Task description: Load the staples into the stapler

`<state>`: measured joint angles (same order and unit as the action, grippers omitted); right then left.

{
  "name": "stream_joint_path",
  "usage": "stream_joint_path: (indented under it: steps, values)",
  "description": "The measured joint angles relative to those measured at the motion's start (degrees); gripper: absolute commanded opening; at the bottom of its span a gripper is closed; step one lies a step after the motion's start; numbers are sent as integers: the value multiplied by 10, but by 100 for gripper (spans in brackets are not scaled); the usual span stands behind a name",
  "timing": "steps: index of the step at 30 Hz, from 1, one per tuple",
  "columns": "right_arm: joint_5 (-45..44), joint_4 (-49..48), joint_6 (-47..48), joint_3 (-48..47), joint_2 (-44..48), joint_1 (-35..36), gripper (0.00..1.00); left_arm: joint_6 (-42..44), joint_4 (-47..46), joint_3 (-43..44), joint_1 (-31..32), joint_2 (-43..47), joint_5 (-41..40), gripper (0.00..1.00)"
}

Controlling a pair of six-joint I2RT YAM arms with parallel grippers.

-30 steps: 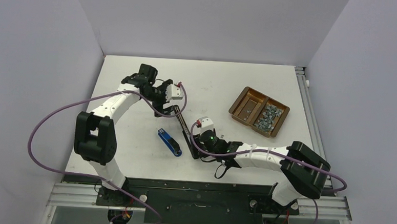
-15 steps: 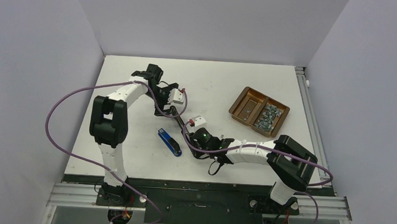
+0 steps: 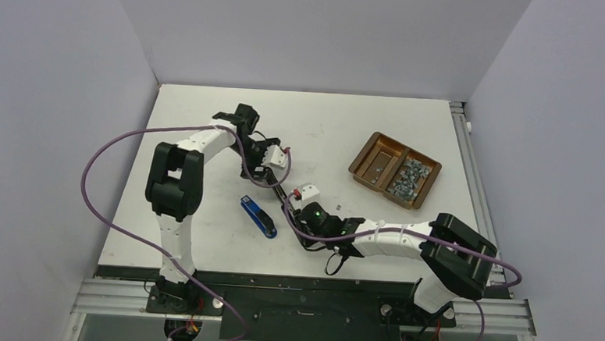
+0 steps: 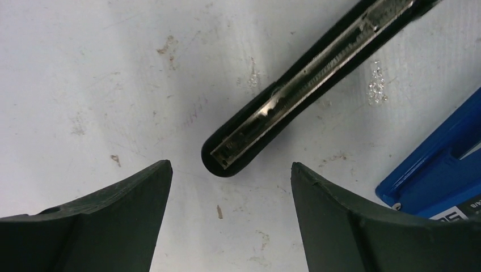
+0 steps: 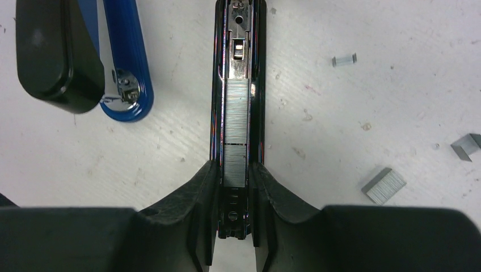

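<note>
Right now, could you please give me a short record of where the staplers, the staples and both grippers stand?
black stapler: opened out flat, channel facing up
loaded staples: strips lying in that channel
right gripper: shut on the black stapler, clamping the channel's sides
left gripper: open, either side of the stapler's other tip, not touching
blue stapler: beside the black one
loose staples: a few strips nearby
tray: brown, staples piled in one compartment
</note>
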<state>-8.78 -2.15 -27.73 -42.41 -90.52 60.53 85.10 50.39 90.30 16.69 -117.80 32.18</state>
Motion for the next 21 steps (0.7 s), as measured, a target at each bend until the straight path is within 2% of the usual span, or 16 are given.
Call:
stream_joint_path:
  steps: [7,14,16,19,21]
  values:
    - [0,6,-1,34,34,3,9,32,-4,-45,13,-2,-27,64]
    - [1,0,0,39,37,3,8,36,-31,-47,36,-2,-33,49]
    - [1,-2,0,40,37,3,9,35,-36,-47,40,-2,-34,43]
    - [0,-7,0,43,38,3,8,39,-41,-47,46,-2,-42,27]
    - [-4,-10,2,48,40,3,9,52,-39,-47,46,-1,-48,19]
